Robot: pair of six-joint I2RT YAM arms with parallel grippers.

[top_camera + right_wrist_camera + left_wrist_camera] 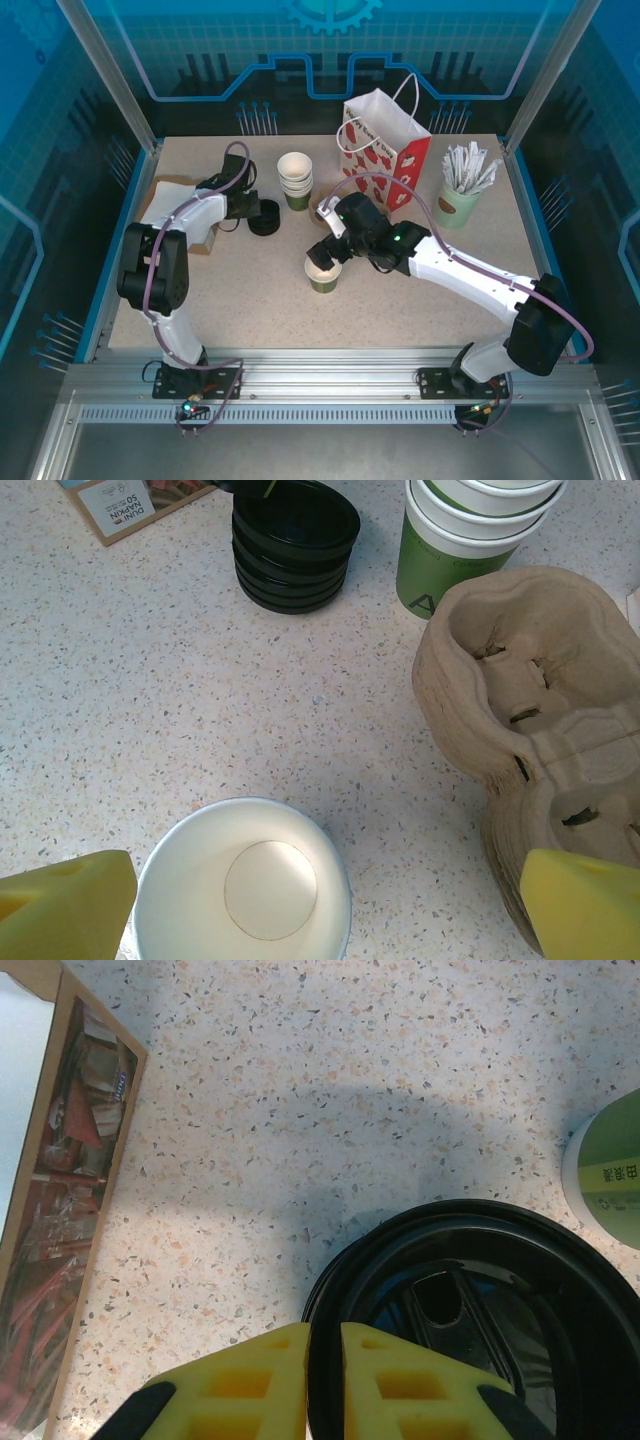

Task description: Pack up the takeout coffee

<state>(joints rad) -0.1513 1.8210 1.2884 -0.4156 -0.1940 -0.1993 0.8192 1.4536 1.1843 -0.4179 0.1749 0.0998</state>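
The takeout coffee cup (323, 274), a small green paper cup, stands lidless and empty (245, 890) at the table's middle. My right gripper (326, 254) hangs open over it, its yellow fingers (70, 900) wide on either side of the rim, the left one close to it. A stack of black lids (265, 217) sits at the back left (295, 545). My left gripper (325, 1332) is slightly open at the rim of the top black lid (470, 1300), one finger outside and one inside.
A stack of white-rimmed green cups (296, 180) stands right of the lids. Brown pulp cup carriers (540, 710) lie beside my right gripper. A red-and-white paper bag (385, 150) and a cup of stirrers (460, 195) stand at the back right. A napkin box (175, 205) lies far left.
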